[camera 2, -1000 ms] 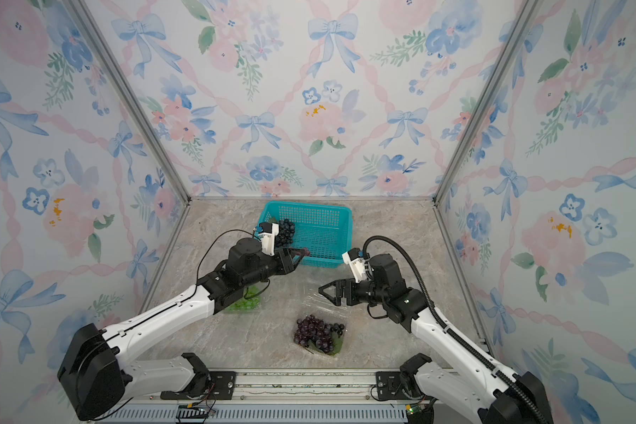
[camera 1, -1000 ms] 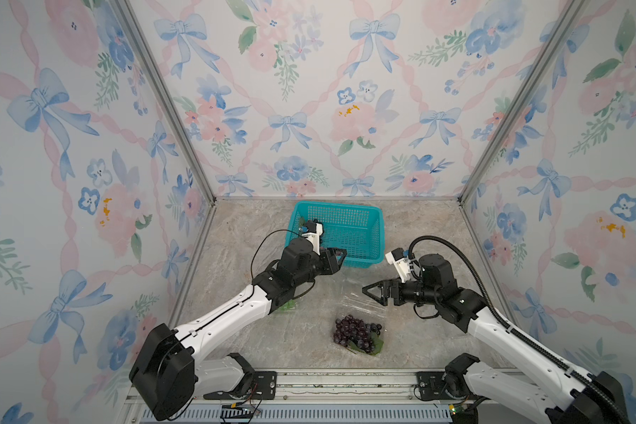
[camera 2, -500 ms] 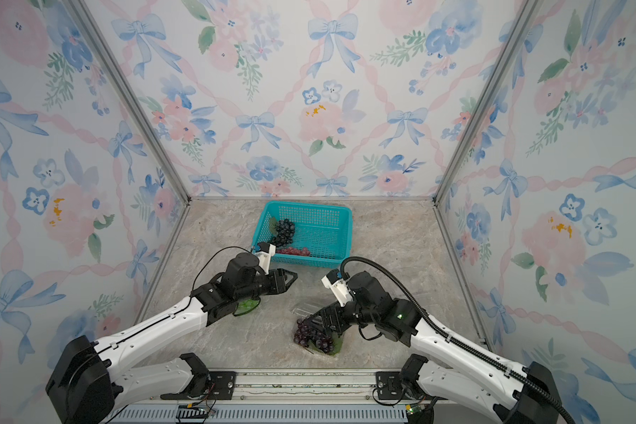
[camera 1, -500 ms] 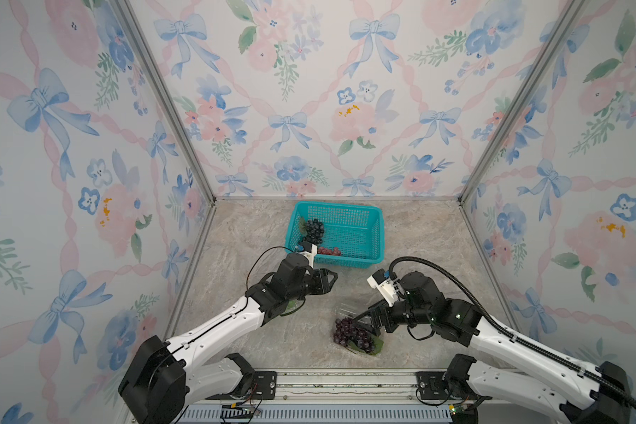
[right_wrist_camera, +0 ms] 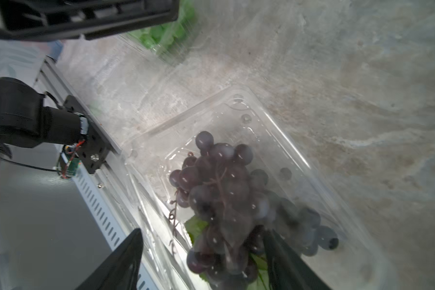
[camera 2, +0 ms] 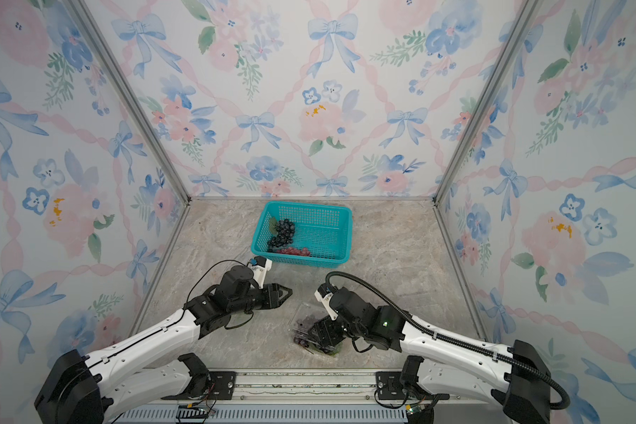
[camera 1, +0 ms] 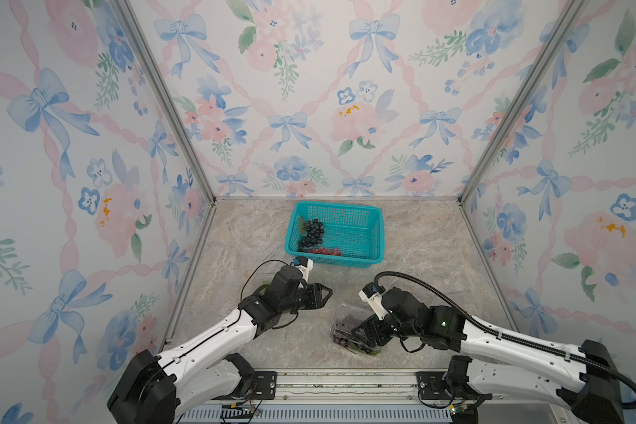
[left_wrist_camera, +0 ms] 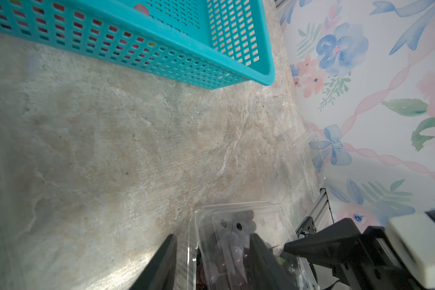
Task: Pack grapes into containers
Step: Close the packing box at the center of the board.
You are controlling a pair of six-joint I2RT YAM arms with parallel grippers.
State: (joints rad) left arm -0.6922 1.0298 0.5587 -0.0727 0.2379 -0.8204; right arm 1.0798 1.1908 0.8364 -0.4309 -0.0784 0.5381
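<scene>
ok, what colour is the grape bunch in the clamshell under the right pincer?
Dark purple bunch, with a green leaf beneath it. The right wrist view shows it best.

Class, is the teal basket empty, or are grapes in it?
Not empty. In both top views the basket holds two bunches: a blue-black bunch and a red bunch.

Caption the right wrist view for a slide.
Right tool open over a dark purple grape bunch in a clear clamshell punnet.

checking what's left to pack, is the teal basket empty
No, in a top view a blue-black bunch and a red bunch lie inside the teal basket.
</scene>
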